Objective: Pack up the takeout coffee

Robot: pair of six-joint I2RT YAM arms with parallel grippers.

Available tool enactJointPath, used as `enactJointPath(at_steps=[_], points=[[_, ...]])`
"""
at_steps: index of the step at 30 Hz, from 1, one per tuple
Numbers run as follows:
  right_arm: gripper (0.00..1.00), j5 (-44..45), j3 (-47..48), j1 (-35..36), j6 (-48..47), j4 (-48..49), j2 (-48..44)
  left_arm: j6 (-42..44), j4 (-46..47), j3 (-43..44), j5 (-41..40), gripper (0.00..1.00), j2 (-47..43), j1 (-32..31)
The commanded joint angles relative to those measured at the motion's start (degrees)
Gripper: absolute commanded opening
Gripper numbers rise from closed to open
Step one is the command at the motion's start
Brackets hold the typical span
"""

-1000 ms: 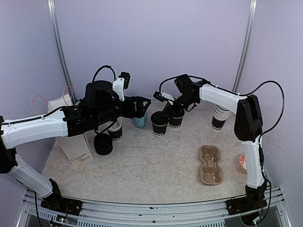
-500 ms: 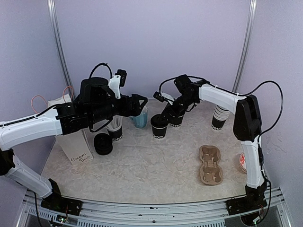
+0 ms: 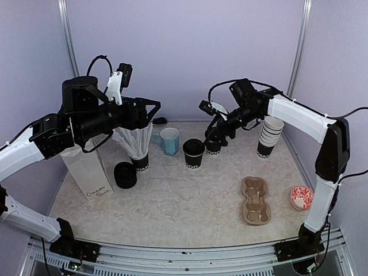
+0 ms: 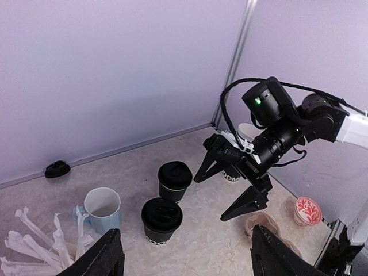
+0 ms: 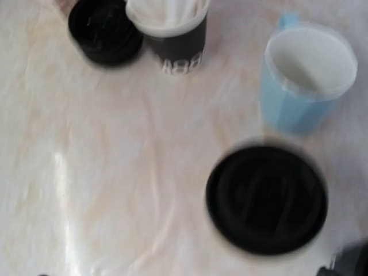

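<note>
Two takeout coffee cups, black with round black lids, stand side by side at mid-table: one nearer and one behind it. My right gripper hangs open just above the rear cup, touching neither, its black fingers spread wide in the left wrist view. The blurred right wrist view looks straight down on a lidded cup. My left gripper is raised high at the left, open and holding nothing.
A light blue mug and a black cup of white sticks stand left of the coffees. Also here are a lid stack, a white paper bag, a brown cup carrier, stacked cups and a red patterned dish.
My left arm has risen and drawn back left, away from the blue mug. My right gripper has opened wider and lifted off the cups, which stay put.
</note>
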Motion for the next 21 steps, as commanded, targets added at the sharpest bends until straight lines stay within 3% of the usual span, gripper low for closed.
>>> enactJointPath(at_steps=[1,6,10,12,17,21], points=[[0.97,4.80,-11.05,-2.01,-4.73,-1.97,-10.19,8.69,1.56,1.40,9.69,0.73,2.14,-3.61],[0.88,7.67,-26.22,-4.83,-8.95,-3.57,-20.36,11.66,1.94,4.50,16.27,0.71,9.58,-6.00],[0.75,12.16,-37.97,-5.63,-11.49,-3.94,-27.25,10.98,4.77,5.19,22.31,0.64,14.88,-6.62],[0.61,14.23,-41.66,-6.07,-12.21,-4.22,-28.91,10.50,5.51,5.69,23.45,0.61,16.57,-6.73],[0.04,20.94,-49.21,-6.42,-13.11,-1.11,-28.44,9.82,5.14,7.58,25.08,0.56,21.07,-6.91],[0.00,26.88,-52.04,-6.63,-12.00,3.71,-25.74,9.10,5.40,8.14,25.17,0.58,22.62,-7.42]])
